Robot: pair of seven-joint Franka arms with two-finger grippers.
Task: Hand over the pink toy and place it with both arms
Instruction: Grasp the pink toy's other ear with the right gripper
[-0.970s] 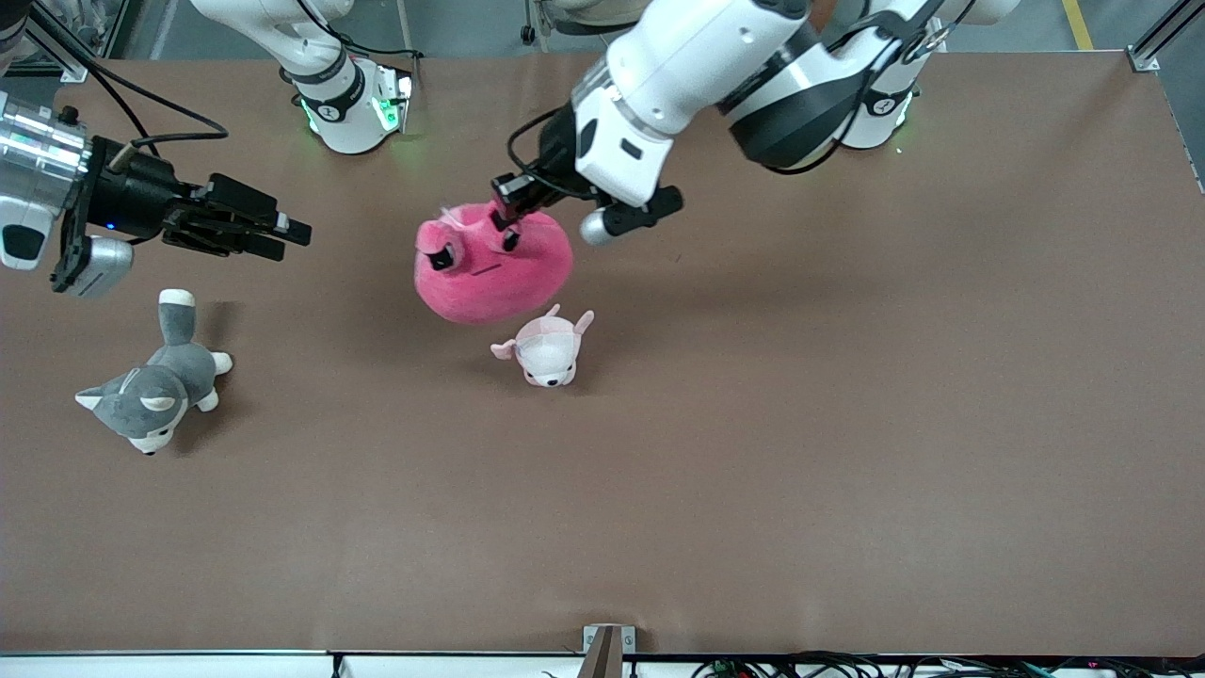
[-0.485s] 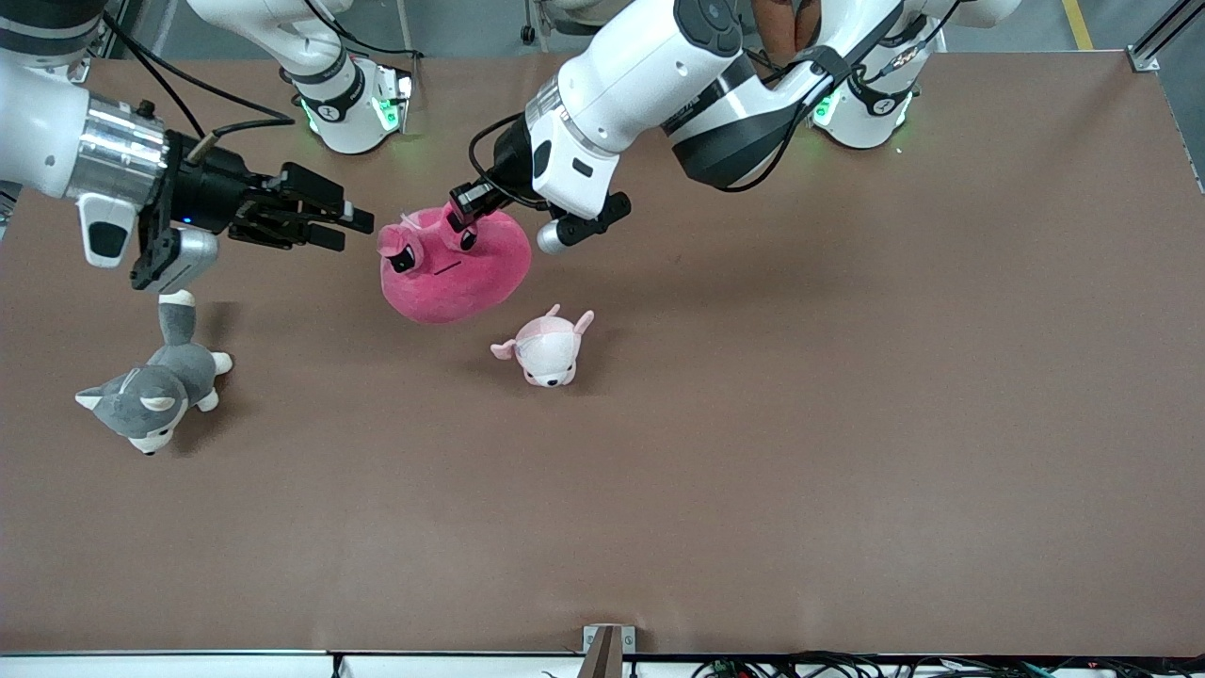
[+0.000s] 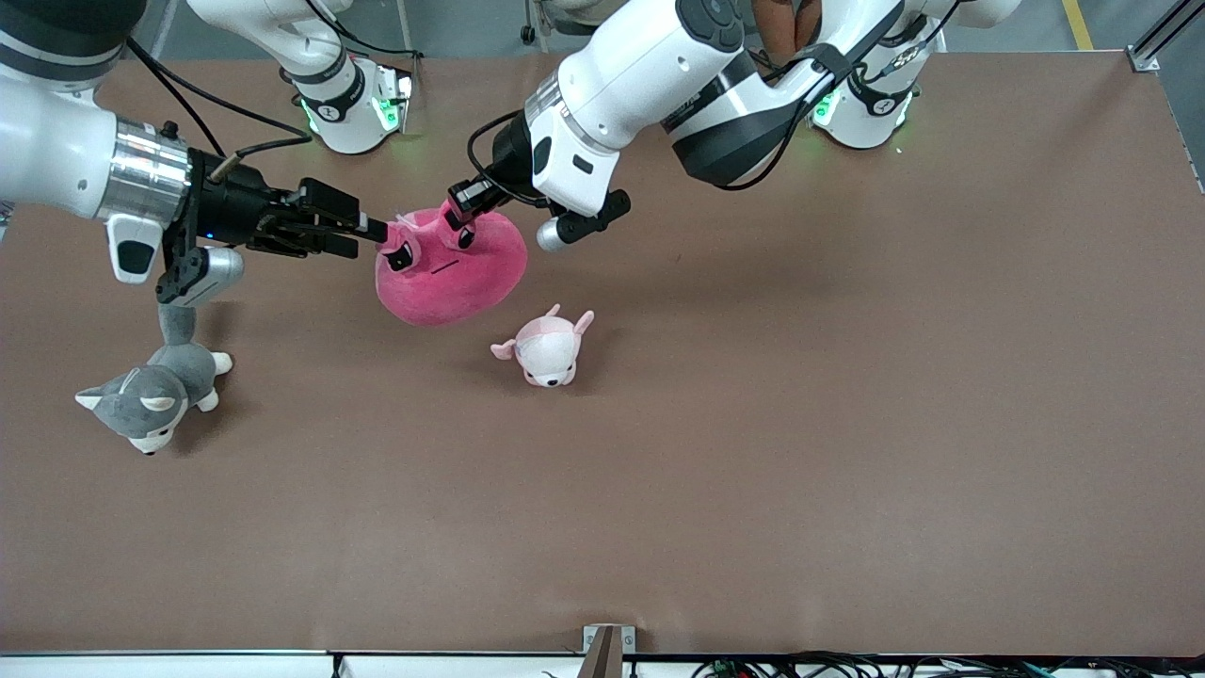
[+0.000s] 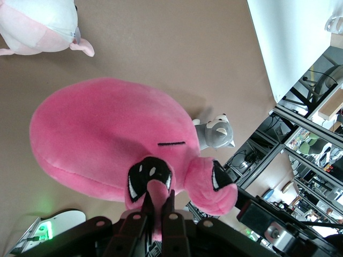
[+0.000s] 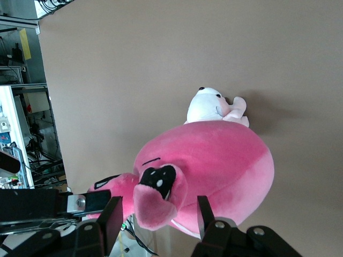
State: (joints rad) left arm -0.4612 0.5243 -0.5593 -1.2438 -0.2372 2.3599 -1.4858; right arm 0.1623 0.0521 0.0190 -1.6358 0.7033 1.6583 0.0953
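The pink toy [image 3: 450, 273] hangs above the table, held by one ear. My left gripper [image 3: 458, 209] is shut on that ear, seen pinched between its fingers in the left wrist view [image 4: 159, 206], with the toy's body [image 4: 107, 134] below. My right gripper [image 3: 372, 238] is open at the toy's other ear. In the right wrist view its fingers [image 5: 112, 217] stand apart on either side of that ear, not closed on it, and the toy [image 5: 214, 160] fills the view's middle.
A pale pink-and-white puppy plush [image 3: 546, 348] lies on the table close under the toy, nearer the front camera. A grey-and-white husky plush [image 3: 155, 386] lies toward the right arm's end, below the right wrist.
My left arm has carried the pink toy toward the right arm's end. My right gripper has moved in toward the toy, and its open fingers now straddle the free ear.
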